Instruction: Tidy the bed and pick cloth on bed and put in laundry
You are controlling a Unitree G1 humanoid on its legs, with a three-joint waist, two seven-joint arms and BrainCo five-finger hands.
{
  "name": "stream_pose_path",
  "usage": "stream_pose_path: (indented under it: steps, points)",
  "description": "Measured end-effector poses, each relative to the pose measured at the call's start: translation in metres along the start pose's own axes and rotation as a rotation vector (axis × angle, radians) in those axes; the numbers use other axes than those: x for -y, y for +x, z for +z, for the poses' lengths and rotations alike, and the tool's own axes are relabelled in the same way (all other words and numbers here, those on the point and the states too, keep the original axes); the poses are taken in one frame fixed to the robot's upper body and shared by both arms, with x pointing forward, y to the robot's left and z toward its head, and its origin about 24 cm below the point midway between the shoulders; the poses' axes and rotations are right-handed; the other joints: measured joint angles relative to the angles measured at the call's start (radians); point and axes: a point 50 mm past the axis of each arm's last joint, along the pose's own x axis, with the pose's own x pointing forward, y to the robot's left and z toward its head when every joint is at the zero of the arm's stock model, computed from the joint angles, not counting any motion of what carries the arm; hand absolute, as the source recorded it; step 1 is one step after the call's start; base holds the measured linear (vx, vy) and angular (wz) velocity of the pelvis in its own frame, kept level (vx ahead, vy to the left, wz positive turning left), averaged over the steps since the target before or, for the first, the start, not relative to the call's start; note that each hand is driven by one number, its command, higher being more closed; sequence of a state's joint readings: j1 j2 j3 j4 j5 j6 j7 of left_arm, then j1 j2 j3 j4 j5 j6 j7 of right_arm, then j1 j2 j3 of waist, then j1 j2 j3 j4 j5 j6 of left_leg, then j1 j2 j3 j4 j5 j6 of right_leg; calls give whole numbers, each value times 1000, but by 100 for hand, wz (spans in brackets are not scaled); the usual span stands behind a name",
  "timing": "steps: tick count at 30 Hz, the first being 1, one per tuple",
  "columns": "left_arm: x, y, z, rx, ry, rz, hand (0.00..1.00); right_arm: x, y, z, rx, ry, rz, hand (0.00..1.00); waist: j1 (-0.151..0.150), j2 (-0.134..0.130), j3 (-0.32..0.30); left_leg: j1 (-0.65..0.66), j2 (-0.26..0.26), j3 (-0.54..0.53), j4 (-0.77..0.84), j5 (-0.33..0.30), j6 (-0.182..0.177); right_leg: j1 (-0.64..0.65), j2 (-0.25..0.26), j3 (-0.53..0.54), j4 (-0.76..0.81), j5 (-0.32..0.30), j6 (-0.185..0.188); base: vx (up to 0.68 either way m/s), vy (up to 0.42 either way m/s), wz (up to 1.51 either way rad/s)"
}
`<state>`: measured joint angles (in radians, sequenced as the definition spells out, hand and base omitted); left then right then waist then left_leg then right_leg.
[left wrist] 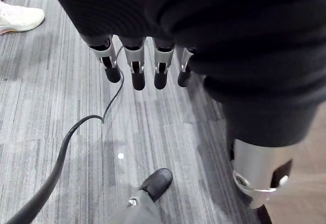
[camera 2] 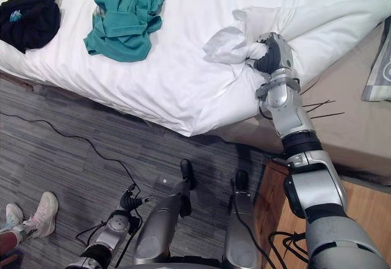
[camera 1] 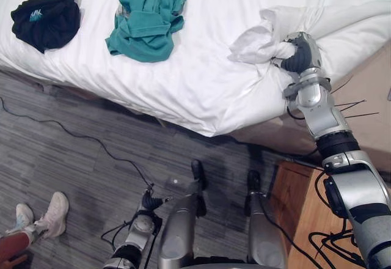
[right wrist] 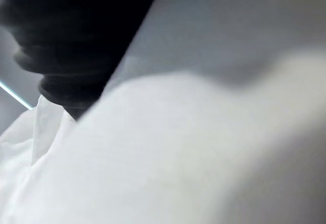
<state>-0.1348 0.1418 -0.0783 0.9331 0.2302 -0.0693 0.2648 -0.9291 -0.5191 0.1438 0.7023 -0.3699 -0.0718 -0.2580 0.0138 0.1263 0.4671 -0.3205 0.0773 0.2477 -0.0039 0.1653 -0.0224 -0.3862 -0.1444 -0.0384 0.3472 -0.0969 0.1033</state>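
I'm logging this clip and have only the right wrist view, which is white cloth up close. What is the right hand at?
Observer: The right hand is at a bunched-up fold of the white bedding.
Operator: Are there clothes to pick up?
Observer: Yes, a teal garment and a black garment lie on that bedding, both apart from the hand.
Operator: And the left hand?
Observer: The left hand hangs low over the grey floor, fingers straight, holding nothing.
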Motion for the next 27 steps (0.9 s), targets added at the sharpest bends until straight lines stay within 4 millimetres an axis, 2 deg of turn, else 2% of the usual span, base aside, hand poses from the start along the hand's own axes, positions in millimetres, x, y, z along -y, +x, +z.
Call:
stream_pose_path:
  steps: [2,4,5,7,8,9,10,11,12,13,14,15,16,18,21,23,25,27]
  points:
    - [0,0,1,3,-5,0,0,1,-6,-7,-21,21,-11,100,0,0,0,16,-4,1,-10,4,2,13,-2,-1,-1,0,0,18,-4,1]
    - [1,0,1,0,-7,-1,0,-2,-20,-22,-59,55,-19,100,-1,-2,0,49,-7,2,-28,8,-1,42,-4,-3,-12,0,0,60,-13,1]
    - [1,0,0,-8,-6,-1,0,-10,-42,-38,-116,111,-27,100,-6,-8,-2,82,-8,3,-37,8,-1,83,-3,-7,-35,2,3,80,-19,-3]
    - [0,-2,-3,-14,-8,3,0,-21,-63,-49,-161,165,-22,100,-19,-21,-9,113,-9,7,-55,7,-1,111,-2,-6,-52,2,4,60,-14,-7]
    - [-1,-3,-6,-20,-11,7,0,-29,-78,-55,-194,202,-17,0,-32,-36,-18,125,-10,12,-64,7,-1,122,-1,-2,-63,4,7,85,-17,-16]
    - [-1,-5,-10,-30,-9,8,0,-37,-99,-65,-249,242,-20,0,-44,-60,-40,127,-10,21,-68,7,-1,123,1,7,-75,7,11,105,-22,-16]
    - [-1,-6,-12,-36,-7,6,0,-40,-108,-70,-278,259,-20,0,-51,-71,-49,128,-10,24,-68,7,-1,123,1,10,-78,8,13,118,-28,-19]
    - [-1,-7,-15,-49,0,-4,0,-48,-127,-82,-351,297,-22,0,-60,-93,-71,133,-10,32,-71,7,-2,129,2,16,-88,9,14,114,-29,-17]
    - [0,-8,-17,-57,10,-21,0,-55,-155,-98,-459,336,-28,0,-65,-113,-87,164,-11,42,-85,6,-3,159,3,19,-105,11,16,113,-27,-17]
    - [1,-8,-18,-61,16,-27,0,-59,-168,-105,-508,347,-27,0,-65,-120,-97,175,-11,45,-88,4,-5,169,4,20,-111,11,16,102,-17,-17]
    - [2,-9,-21,-70,16,-33,0,-66,-194,-118,-608,366,-26,0,-67,-135,-119,192,-11,56,-88,-3,-12,186,4,27,-122,11,16,71,-7,-18]
    - [3,-11,-24,-81,15,-35,0,-70,-211,-126,-677,376,-24,0,-69,-141,-135,202,-10,63,-88,-9,-15,196,5,33,-130,12,17,82,-6,-23]
    - [6,-12,-26,-90,17,-42,0,-72,-230,-136,-752,395,-38,0,-73,-145,-149,217,-10,71,-89,-14,-12,212,6,39,-142,14,20,70,-4,-24]
    - [9,-15,-31,-106,15,-52,0,-72,-239,-142,-796,433,-63,0,-83,-142,-173,233,-11,85,-89,-21,-13,225,8,43,-156,15,23,44,-1,-20]
    - [13,-17,-36,-141,-7,-71,0,-79,-261,-153,-929,569,-134,0,-80,-131,-197,260,-6,89,-93,-26,-14,265,17,44,-192,25,21,34,-8,-1]
    - [13,-20,-45,-183,-18,-69,0,-85,-280,-161,-1044,663,-198,0,-78,-134,-208,265,0,91,-96,-30,-17,281,23,44,-216,34,17,6,2,-2]
    - [13,-24,-53,-209,-26,-68,0,-90,-306,-173,-1196,708,-239,0,-79,-136,-210,265,2,101,-98,-33,-21,288,27,46,-228,42,17,41,-5,-14]
    - [14,-27,-60,-247,-45,-63,0,-93,-364,-187,-1487,732,-314,0,-80,-135,-210,265,4,114,-98,-34,-22,290,29,61,-248,56,16,51,0,-20]
